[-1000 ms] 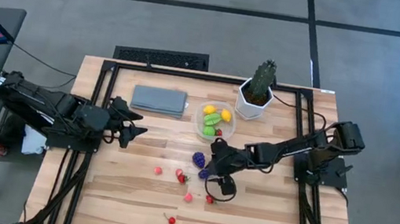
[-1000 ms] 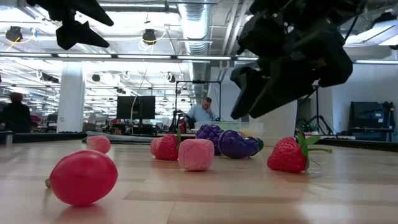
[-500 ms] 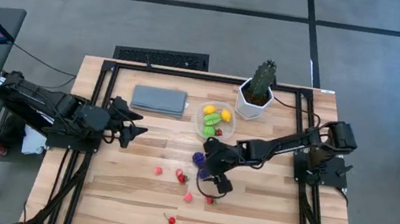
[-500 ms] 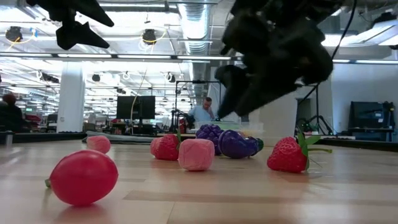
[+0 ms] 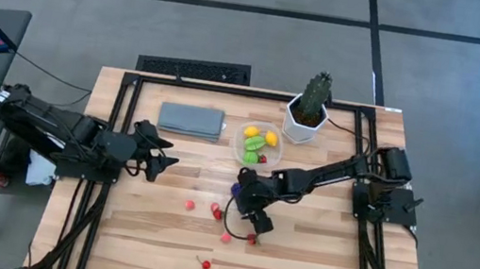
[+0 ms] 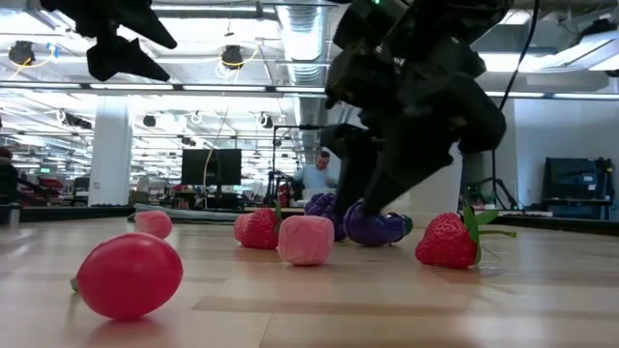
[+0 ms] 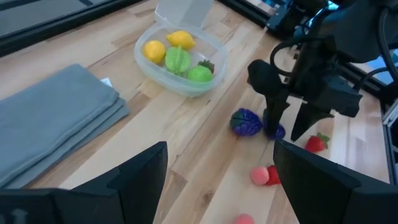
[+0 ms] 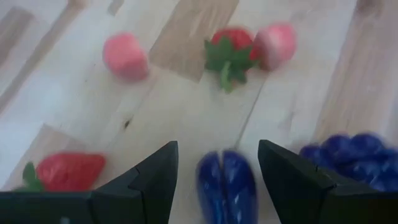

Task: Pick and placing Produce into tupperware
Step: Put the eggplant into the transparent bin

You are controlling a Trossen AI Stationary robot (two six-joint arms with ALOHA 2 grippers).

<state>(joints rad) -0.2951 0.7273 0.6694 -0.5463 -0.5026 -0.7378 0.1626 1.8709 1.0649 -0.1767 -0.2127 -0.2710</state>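
A small purple eggplant point(image 8: 227, 186) lies on the wooden table point(image 5: 316, 261) at the centre of the high view, just beside a purple grape bunch point(image 7: 247, 121). The right gripper point(image 8: 214, 171) straddles it, fingers spread wide on either side, not closed. Strawberries point(image 8: 231, 50) and pink pieces lie nearby. The tupperware point(image 5: 259, 144), above centre, holds yellow and green produce point(image 7: 176, 55). The left gripper point(image 5: 161, 150) hovers at centre left, fingers wide, empty.
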